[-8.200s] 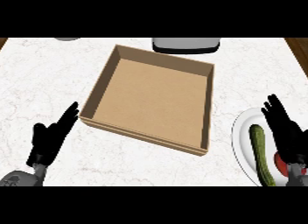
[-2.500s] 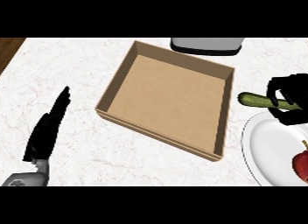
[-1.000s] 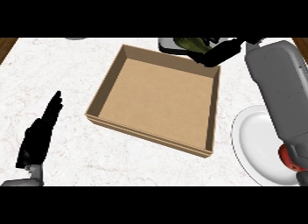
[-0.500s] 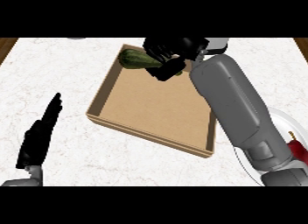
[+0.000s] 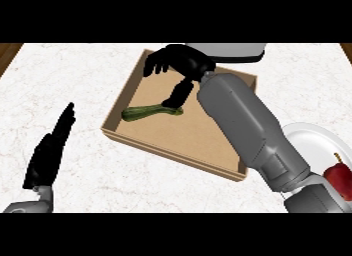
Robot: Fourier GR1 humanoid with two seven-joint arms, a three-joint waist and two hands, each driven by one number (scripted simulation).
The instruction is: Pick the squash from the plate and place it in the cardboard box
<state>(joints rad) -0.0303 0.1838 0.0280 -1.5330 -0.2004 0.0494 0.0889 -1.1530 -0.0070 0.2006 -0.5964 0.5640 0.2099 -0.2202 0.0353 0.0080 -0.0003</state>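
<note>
**Squash inside the box, right hand above it**

Your squash (image 5: pixel 151 112) lies in the cardboard box (image 5: pixel 135 141), left of centre. Right hand (image 5: pixel 177 59) fingers (image 5: pixel 179 93) are released; one points down near the squash's right end. Left hand (image 5: pixel 50 151) is open, on its edge, at lower left.

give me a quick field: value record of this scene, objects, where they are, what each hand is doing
squash: lying inside the cardboard box, near its left wall
cardboard box: open, on the counter, centre of view
right hand: over the box's far end, fingers spread, one digit reaching down towards the squash's end; contact unclear
left hand: open, resting on edge at lower left, holding nothing
plate: white, right of the box, partly hidden by the right forearm
red fruit: on the plate
counter: white marble
</note>
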